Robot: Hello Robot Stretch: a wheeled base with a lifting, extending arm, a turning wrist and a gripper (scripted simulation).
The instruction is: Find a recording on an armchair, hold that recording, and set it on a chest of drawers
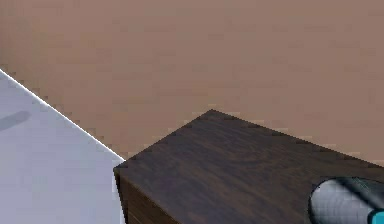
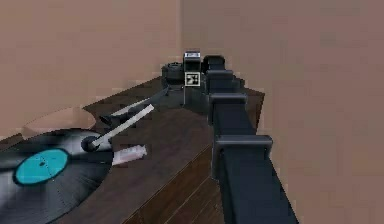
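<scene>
Recording point(image 2: 45, 170): found it in the arm side view's lower left as a flat black vinyl disc, glossy, streaked with pale sheen across its surface and marked at the centre with a round teal label. Saw it over the dark wooden top of the chest of drawers point(image 2: 175, 165), cropped by the view's left and bottom edges.

Traced the arm point(image 2: 245, 165) as a dark square bar rising from the bottom edge and running out over the wood, with two white marker squares point(image 2: 192, 72) at its far end. Made out the gripper point(image 2: 100, 132) left of those squares: dark body up near the wall point(image 2: 300, 60), thin grey fingers point(image 2: 125, 125) slanting down toward the disc, tips at its right-hand rim. Could not tell whether the tips touched the disc or how far the fingers were spread. Could not tell either whether the gripper held anything, with the disc over the top, right at its far end.

Spotted a small pale flat thing point(image 2: 129, 153) on the wood just beside the disc's rim.

Picked out, in the forward view, one corner of the dark top, a rounded grey-teal thing point(image 1: 350, 200) over it at the bottom right edge, too cropped to name, and pale floor point(image 1: 40, 170) at the left under plain brown wall.
</scene>
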